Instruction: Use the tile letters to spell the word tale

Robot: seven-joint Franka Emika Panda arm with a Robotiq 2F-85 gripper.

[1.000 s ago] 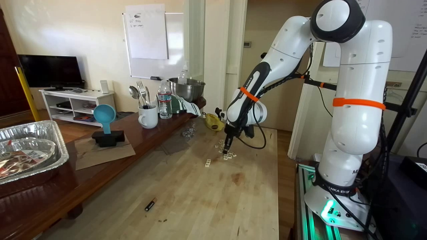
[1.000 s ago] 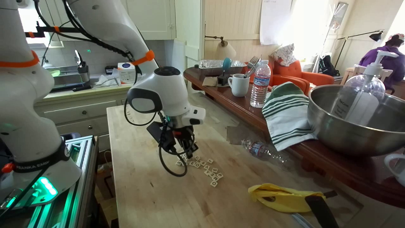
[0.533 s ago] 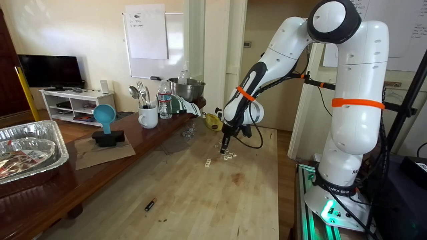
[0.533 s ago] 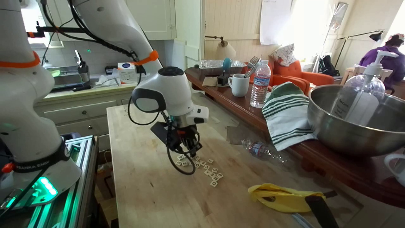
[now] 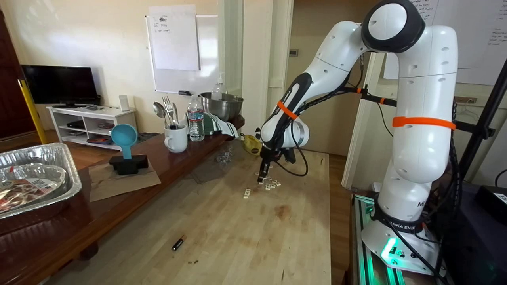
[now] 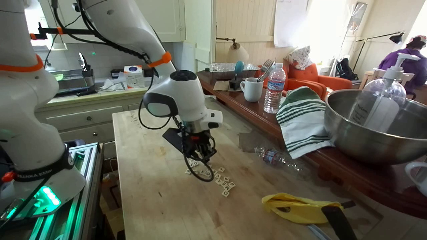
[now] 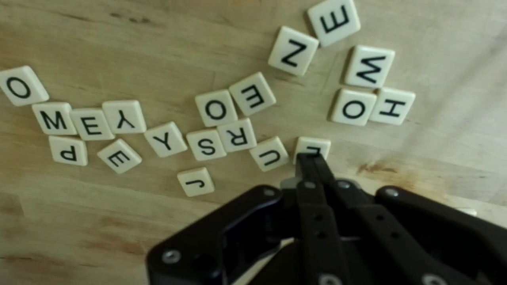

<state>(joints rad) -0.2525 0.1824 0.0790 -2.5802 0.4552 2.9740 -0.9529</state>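
Many cream tile letters lie scattered face up in the wrist view, among them an O [image 7: 216, 111], an S [image 7: 206, 144], a J [image 7: 196, 182], a W or M [image 7: 369, 66] and an H [image 7: 392, 106]. My gripper [image 7: 311, 155] is shut, its fingertips pressed together with nothing between them. They reach over the lower part of one tile [image 7: 319, 142], so its letter is half hidden; contact is hard to judge. A U tile [image 7: 270, 153] sits just left of that one. Apart from the pile, a short line of tiles [image 5: 246, 193] shows in an exterior view, its letters too small to read.
A raised dark wood counter [image 5: 130, 190] borders the table [image 5: 253, 237]. A yellow bag [image 6: 302, 208] and a plastic bottle [image 6: 273, 156] lie on the table beyond the tiles. Close to the counter is a dark battery-like thing [image 5: 179, 242].
My shut gripper has moved sideways across the table toward the counter side, staying low among the tiles. Whether a tile slid along under its tips is hard to make out.
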